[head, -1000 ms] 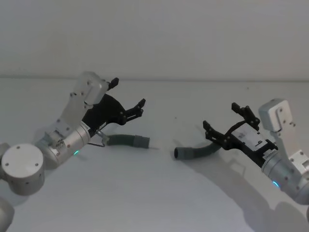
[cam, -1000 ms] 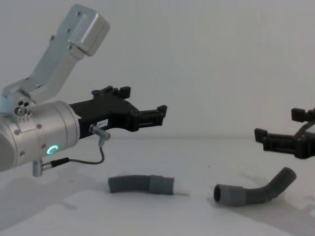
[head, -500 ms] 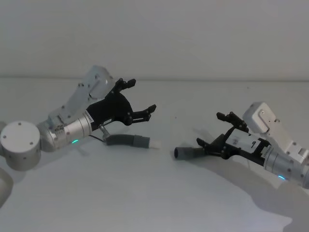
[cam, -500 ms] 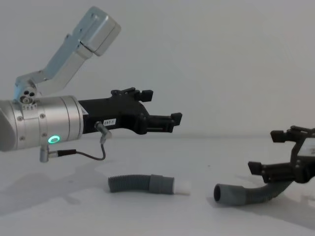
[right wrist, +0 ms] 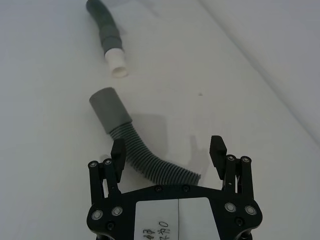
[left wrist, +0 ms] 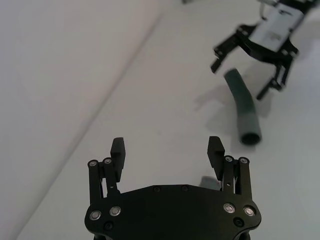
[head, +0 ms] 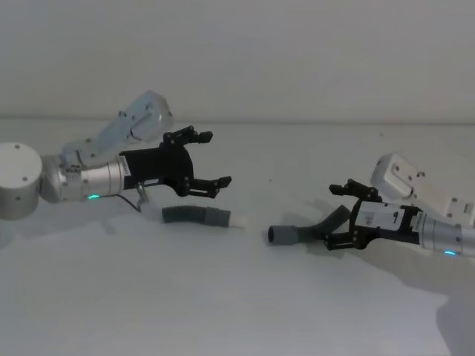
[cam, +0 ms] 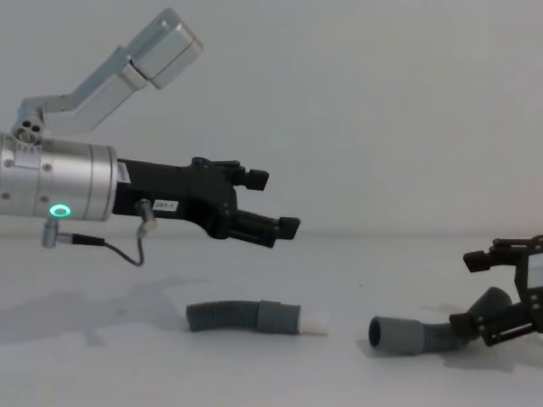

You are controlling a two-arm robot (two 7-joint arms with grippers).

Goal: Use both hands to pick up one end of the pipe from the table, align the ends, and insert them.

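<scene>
Wide apart, the fingers of my right gripper (head: 332, 216) straddle the ribbed tail of the bent hose piece (head: 304, 233) on the table (head: 223, 304); whether they touch it I cannot tell, though the tail's end shows just in front of my palm. My left gripper (head: 215, 158), equally spread, hovers above the straight hose piece (head: 194, 215), whose white tip (head: 238, 221) faces the bent piece's hollow cuff (head: 282, 235) across a gap.
</scene>
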